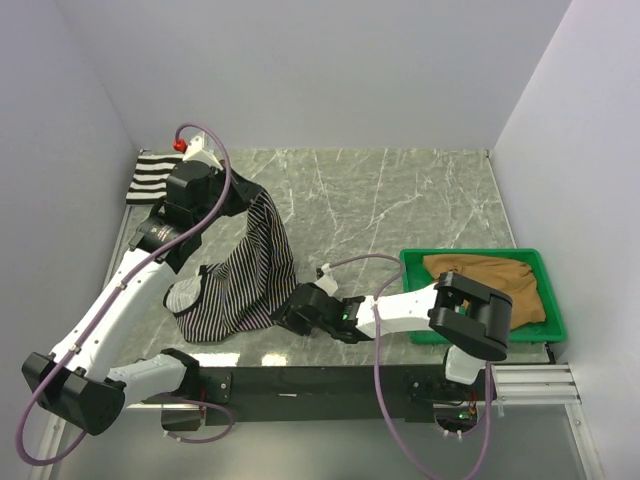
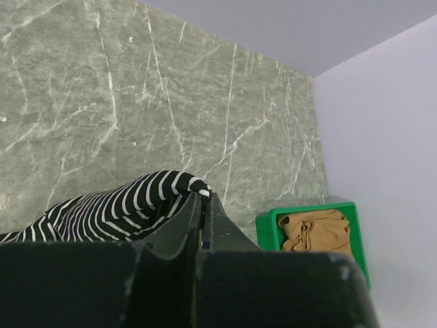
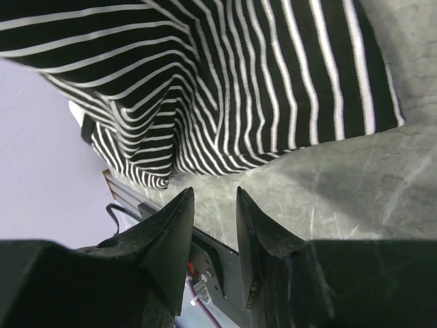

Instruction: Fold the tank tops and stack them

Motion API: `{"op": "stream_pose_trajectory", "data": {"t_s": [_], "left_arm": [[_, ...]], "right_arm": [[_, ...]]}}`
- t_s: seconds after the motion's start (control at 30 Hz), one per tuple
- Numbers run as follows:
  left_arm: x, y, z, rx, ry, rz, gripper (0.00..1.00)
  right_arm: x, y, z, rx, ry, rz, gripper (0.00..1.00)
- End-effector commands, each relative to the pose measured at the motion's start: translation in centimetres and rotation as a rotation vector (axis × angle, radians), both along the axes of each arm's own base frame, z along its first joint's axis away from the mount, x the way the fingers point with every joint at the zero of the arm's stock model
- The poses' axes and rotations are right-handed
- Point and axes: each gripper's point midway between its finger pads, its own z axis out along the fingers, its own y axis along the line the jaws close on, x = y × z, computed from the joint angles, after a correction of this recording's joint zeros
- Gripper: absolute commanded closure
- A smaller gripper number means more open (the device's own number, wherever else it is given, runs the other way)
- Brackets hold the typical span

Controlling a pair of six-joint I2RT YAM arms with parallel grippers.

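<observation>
The thin-pinstriped tank top hangs from my left gripper, which is raised above the table's back left and shut on the cloth's upper edge; its lower part rests bunched on the table. The left wrist view shows the jaws pinched on a fold of that striped cloth. My right gripper sits low at the cloth's lower right edge. Its fingers stand open with nothing between them, just short of the striped cloth. A wide-striped tank top lies at the back left corner. The tan-brown tank top lies crumpled in a tray.
The green plastic tray stands at the right near edge, also visible in the left wrist view as the green tray with the tan top in it. White walls close the marbled table on three sides. A black rail runs along the near edge.
</observation>
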Motion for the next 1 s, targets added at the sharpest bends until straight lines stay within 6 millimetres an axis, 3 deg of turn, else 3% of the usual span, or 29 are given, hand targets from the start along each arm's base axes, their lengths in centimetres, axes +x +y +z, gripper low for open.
{"op": "stream_pose_trajectory", "data": {"t_s": [0.0, 0.53, 0.8, 0.97], "left_arm": [[-0.1, 0.2, 1.6, -0.011, -0.065, -0.012, 0.99], [-0.3, 0.2, 1.6, -0.014, -0.069, -0.029, 0.99], [-0.3, 0.2, 1.5, -0.010, -0.069, -0.030, 0.99], [-0.1, 0.2, 1.2, -0.010, -0.062, -0.028, 0.99]], "right_arm": [[1.4, 1.1, 1.3, 0.059, -0.005, -0.053, 0.61], [3.8, -0.1, -0.6, 0.040, 0.021, -0.107, 0.61], [3.4, -0.6, -1.1, 0.016, 0.025, -0.098, 0.62], [3.0, -0.4, -0.3, 0.031, 0.015, -0.089, 0.63]]}}
